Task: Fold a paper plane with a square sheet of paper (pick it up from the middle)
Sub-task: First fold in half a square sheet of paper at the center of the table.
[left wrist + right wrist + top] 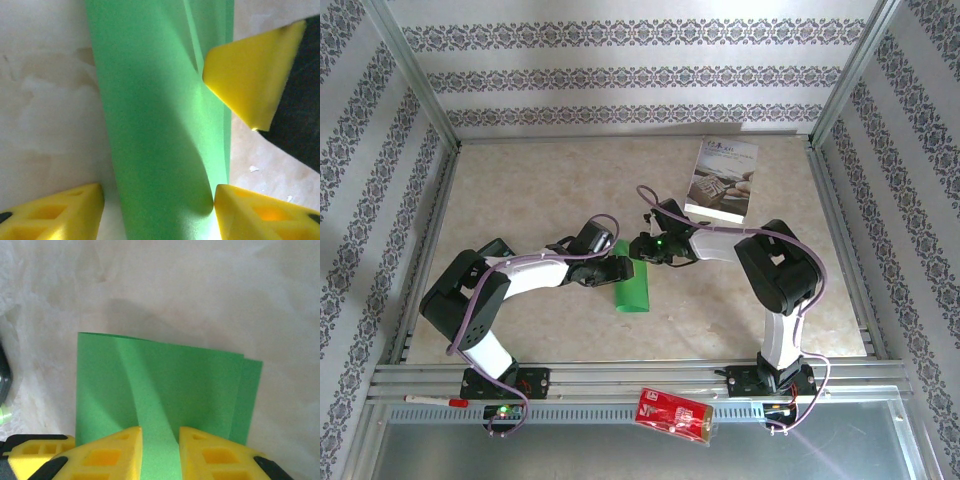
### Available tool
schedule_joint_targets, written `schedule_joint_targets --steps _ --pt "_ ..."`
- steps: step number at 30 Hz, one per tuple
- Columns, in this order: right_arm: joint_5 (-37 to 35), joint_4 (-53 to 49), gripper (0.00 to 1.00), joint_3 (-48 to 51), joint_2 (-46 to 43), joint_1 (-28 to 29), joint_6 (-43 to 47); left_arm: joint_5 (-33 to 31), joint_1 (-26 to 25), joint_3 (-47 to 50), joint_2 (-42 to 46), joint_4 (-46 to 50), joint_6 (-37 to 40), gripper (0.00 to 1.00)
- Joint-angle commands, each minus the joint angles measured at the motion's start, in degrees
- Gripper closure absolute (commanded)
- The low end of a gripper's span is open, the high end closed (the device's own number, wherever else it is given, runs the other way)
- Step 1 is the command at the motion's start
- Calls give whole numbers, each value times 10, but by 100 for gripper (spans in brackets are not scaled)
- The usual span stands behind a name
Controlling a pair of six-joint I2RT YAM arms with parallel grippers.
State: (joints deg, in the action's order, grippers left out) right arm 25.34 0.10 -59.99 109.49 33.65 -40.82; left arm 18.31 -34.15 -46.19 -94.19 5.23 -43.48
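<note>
Mid-fold: R gripper (160, 432) over thin bright-green paper sheet (165, 380), L gripper (159, 192) spread astride it; nxt prob flatten crease.

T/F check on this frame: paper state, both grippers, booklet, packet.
1. The green paper lies as a flat, unfolded square. False: it is folded, with layers overlapping.
2. The left gripper is open, a finger on either side of the paper. True.
3. The red packet lies on the booklet. False: it sits on the near rail between the arm bases.
4. The right gripper has a raised ridge of the paper between its fingers. False: only a lit strip of the paper shows there.
5. The booklet lies apart from the paper, at the far right. True.
</note>
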Motion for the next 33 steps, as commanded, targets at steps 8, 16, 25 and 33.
schedule_joint_targets --steps 8,16,25,33 --pt "20 3 73 -18 -13 -14 -3 -55 -6 -2 -14 33 -12 55" --pt "16 -23 72 28 -78 -57 24 -55 -10 -25 -36 59 17 53" --pt "2 -57 71 58 -113 -75 51 -68 -30 -69 -69 112 40 51" --pt "9 -60 71 64 -113 -77 53 -78 -45 -95 -85 132 47 51"
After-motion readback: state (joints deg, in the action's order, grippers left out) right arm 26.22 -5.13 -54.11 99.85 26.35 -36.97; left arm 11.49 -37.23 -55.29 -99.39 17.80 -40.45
